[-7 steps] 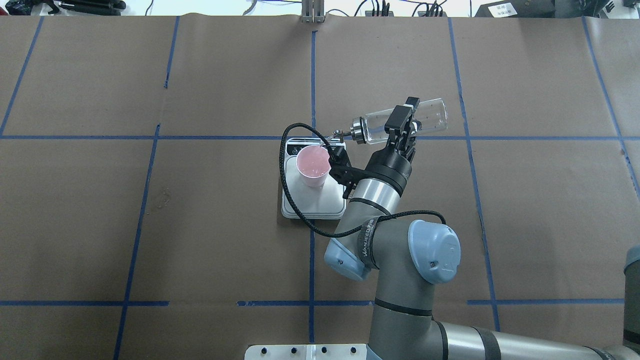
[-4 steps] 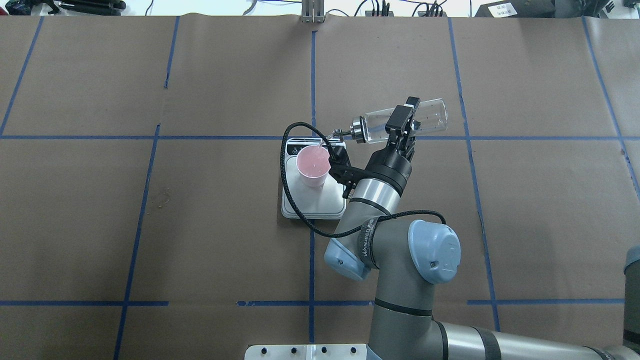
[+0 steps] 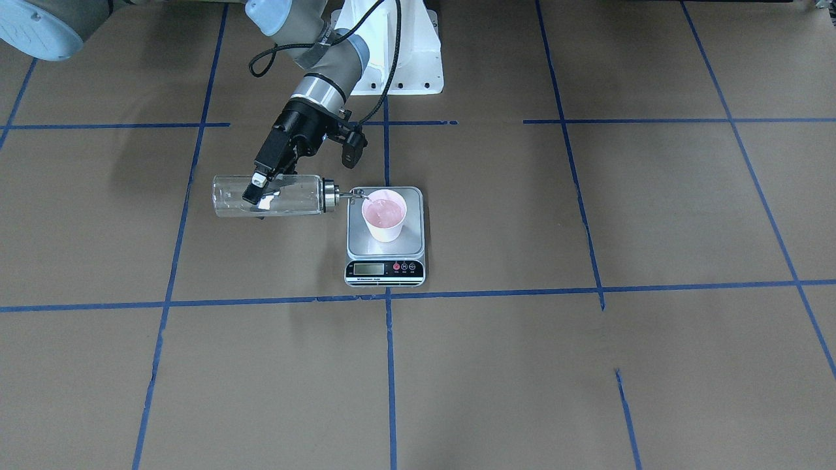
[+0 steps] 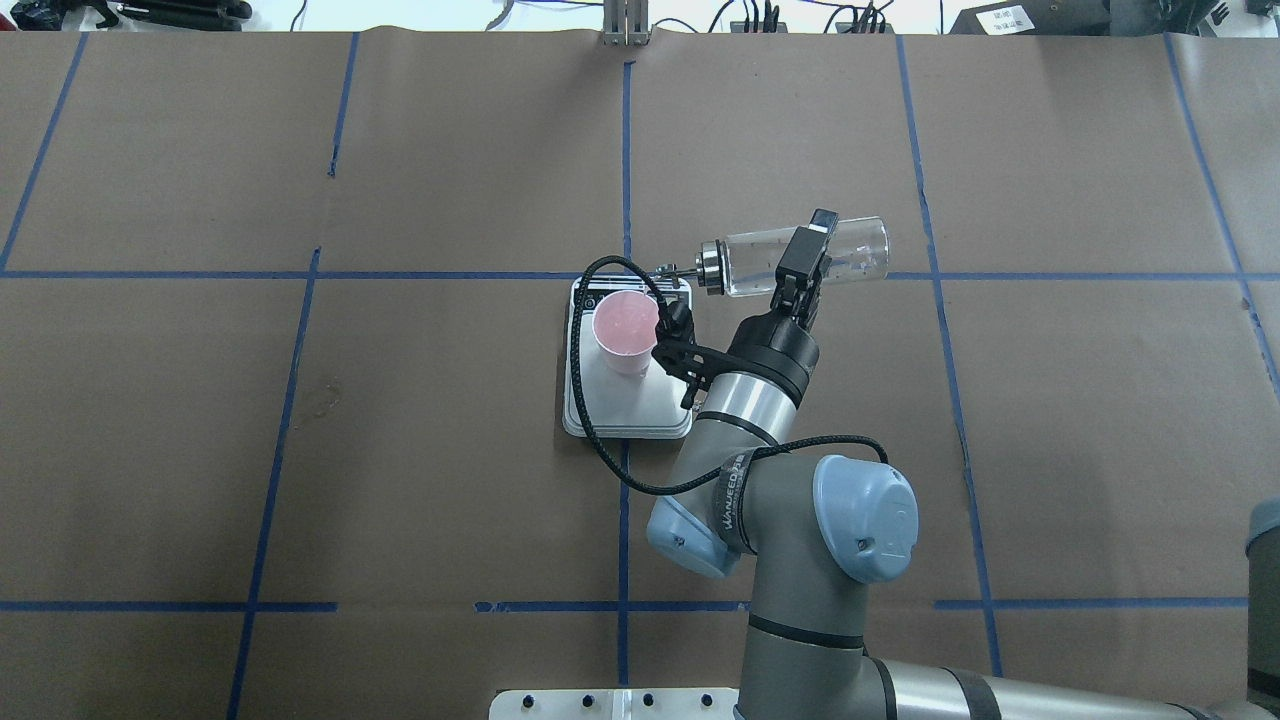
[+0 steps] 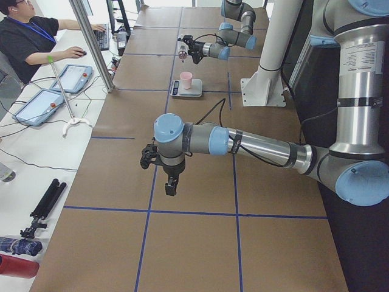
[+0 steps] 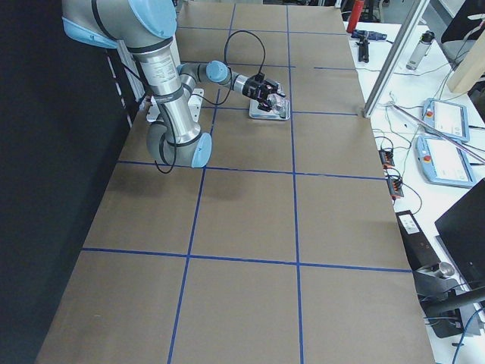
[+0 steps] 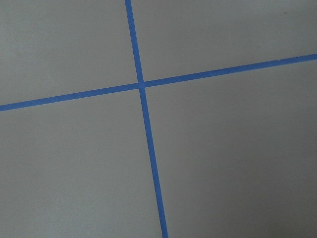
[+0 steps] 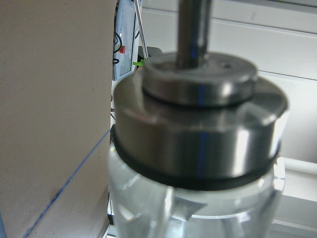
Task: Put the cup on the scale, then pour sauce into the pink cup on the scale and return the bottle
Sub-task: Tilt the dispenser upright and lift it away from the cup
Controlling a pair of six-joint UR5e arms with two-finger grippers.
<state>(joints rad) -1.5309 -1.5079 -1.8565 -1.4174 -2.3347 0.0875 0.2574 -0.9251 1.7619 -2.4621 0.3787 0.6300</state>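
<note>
Bottle (image 4: pixel 850 250) lies closer to level than 0.6 s ago, with its spout end lifted and the right arm's wrist shifted slightly. It has clear glass and a silver cap, and is held on its side in the air beside the scale (image 4: pixel 630 405). Right gripper (image 4: pixel 808 248) pinches its midsection. Spout tip is near the rim of the cup (image 4: pixel 626 330). Cup stands on the scale platform, pink inside. Left gripper (image 5: pixel 171 185): closure cannot be told.
</note>
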